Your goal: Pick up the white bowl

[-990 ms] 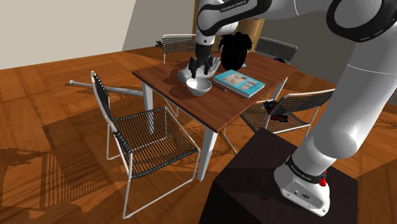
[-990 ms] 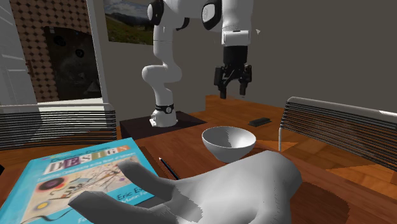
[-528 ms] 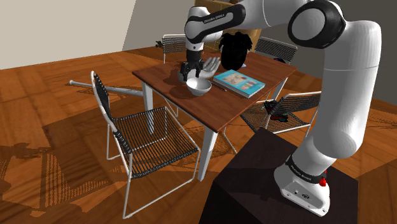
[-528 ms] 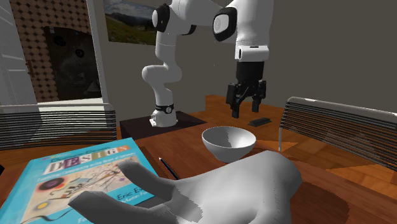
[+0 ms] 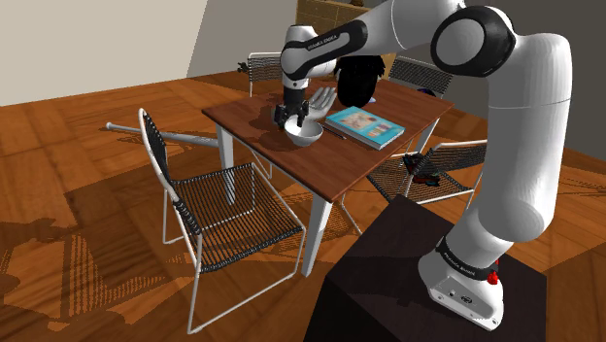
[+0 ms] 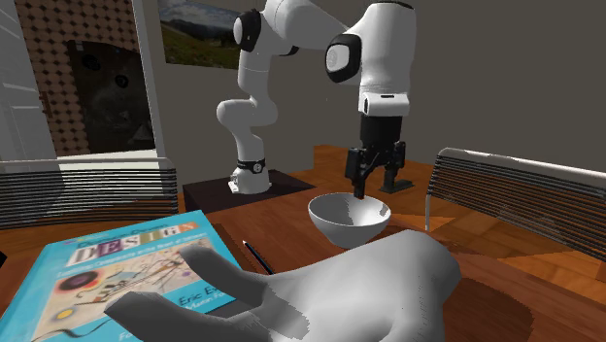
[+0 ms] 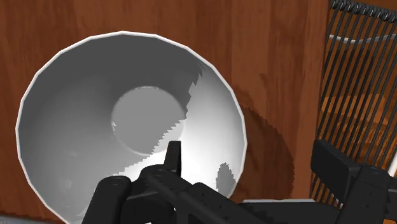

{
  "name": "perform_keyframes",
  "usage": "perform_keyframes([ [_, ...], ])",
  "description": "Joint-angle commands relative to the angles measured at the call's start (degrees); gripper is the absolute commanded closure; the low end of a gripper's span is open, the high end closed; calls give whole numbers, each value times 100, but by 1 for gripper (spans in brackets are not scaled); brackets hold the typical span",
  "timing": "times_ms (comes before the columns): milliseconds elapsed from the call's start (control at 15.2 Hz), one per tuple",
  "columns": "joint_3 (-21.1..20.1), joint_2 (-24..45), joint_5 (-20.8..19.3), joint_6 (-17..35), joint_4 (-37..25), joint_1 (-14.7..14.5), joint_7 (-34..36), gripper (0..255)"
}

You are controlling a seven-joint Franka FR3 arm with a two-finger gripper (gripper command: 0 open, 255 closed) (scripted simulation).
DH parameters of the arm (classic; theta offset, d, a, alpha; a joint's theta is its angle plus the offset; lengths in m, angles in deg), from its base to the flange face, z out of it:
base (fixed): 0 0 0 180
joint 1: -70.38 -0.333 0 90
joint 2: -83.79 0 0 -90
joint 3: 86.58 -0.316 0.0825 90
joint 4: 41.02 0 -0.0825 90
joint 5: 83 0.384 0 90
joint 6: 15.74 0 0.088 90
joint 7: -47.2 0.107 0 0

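A white bowl (image 5: 304, 134) (image 6: 350, 220) (image 7: 127, 127) stands upright on the brown wooden table (image 5: 325, 163), near the table edge at the shoulder view's left. My black gripper (image 5: 294, 118) (image 6: 375, 187) (image 7: 254, 172) is open and points down at the bowl's rim on the side toward that table edge. It straddles that rim: one finger (image 7: 172, 159) hangs inside the bowl, the other finger (image 7: 343, 172) outside it. Neither finger touches the wall.
A blue book (image 5: 364, 123) (image 6: 107, 272), a pencil (image 6: 256, 256) and a white hand-shaped figure (image 5: 317, 99) (image 6: 330, 287) lie close to the bowl. A black bushy object (image 5: 357, 76) stands behind. Wire chairs (image 5: 228, 204) (image 6: 515, 185) ring the table.
The gripper has come down and across from above the table onto the bowl's rim. It has stayed open. The bowl has not moved.
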Motion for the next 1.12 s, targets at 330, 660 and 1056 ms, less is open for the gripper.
perform_keyframes([
  [330,-1,0,0,29,26,-1,1,255],
  [660,-1,-28,0,-32,-7,-1,4,255],
  [1056,-2,-199,-1,-418,-222,0,16,255],
])
